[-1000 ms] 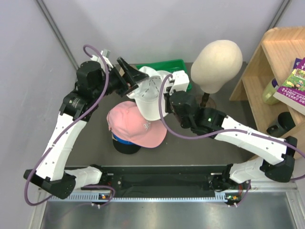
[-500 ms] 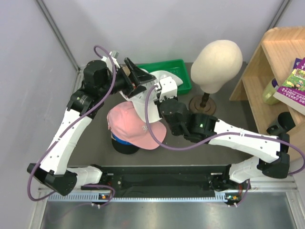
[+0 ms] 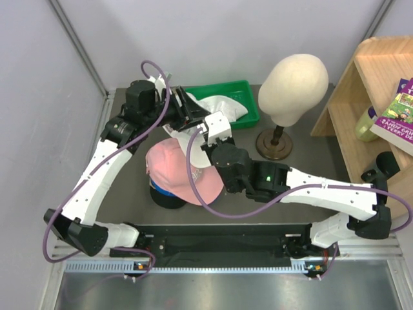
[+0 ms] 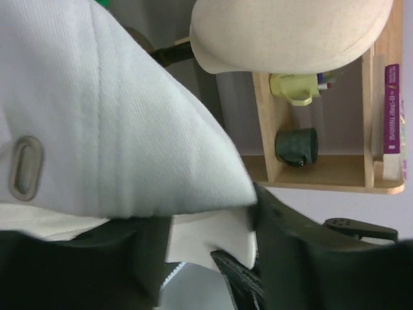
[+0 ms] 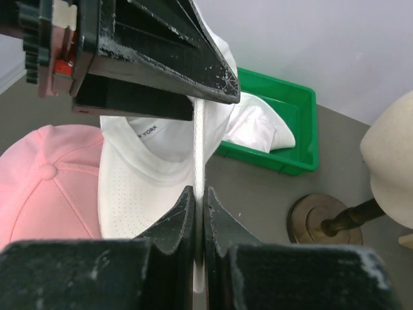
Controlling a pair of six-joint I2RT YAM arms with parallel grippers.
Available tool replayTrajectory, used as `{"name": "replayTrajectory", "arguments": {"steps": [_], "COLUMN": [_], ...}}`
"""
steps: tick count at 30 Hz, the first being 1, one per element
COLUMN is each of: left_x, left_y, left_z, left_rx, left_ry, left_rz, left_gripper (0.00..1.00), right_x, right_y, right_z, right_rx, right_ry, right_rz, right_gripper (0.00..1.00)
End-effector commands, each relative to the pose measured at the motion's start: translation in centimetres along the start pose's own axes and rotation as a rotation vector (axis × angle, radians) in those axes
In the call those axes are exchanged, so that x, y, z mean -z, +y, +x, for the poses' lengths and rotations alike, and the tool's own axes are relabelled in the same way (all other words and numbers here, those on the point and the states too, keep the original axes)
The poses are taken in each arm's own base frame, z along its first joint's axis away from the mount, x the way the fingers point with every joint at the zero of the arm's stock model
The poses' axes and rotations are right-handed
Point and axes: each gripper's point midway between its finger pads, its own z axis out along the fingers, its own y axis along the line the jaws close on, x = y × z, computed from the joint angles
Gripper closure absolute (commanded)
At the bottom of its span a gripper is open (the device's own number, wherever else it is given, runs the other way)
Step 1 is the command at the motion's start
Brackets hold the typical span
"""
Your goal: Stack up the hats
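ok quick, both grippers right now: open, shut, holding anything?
Left gripper: at the white cap, whether it grips cannot be told.
Right gripper: shut on the white cap's edge.

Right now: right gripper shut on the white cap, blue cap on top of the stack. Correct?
Not quite. The cap on top of the stack is the pink cap. The blue cap only peeks out beneath it, as the top external view shows. The right gripper is indeed shut on the white cap.
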Motion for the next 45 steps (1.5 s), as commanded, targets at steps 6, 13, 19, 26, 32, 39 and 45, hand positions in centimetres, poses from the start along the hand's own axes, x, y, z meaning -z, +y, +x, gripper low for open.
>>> {"name": "replayTrajectory", "arguments": {"steps": [6,13,19,26,32,39,45], "left_x": [0.1,0.3,1.5,3.5,5.6,6.6,7.4], "left_y": [-1.3,-2.7,-5.5,-7.1,-8.1,-8.7,-9.1], "left_z": [-0.7,-2.0,-4.4,-5.4,-5.9,-5.9,-5.4], "left_rx": [-0.054,-0.078,-0.150,-0.202,-0.234,-0.224,-0.182], "left_ry": [-0.026,-0.084,-0.207,-0.327,-0.426,-0.460,-0.470], "left_rz": [0.044,0.094,0.189,0.264,0.318,0.354,0.401], "left_gripper": [0.89,1.00,1.00,1.00,1.00,1.00,1.00], "right_x": [1.8,3.1,5.2,6.4,5.1,4.0,3.5], "right_y": [1.0,-0.4,-1.5,-2.7,-2.0,-1.7,-3.9], "right_z": [-2.9,-2.8,-4.8,-7.0,-6.8,-5.3,-4.1], "right_rx": [-0.042,-0.100,-0.449,-1.124,-1.470,-1.614,-1.684], "right_ry": [-0.062,-0.061,-0.085,-0.118,-0.141,-0.151,-0.251], "right_rz": [-0.013,-0.010,-0.107,-0.264,-0.429,-0.445,-0.412], "right_gripper": [0.95,0.51,0.36,0.29,0.27,0.27,0.27]}}
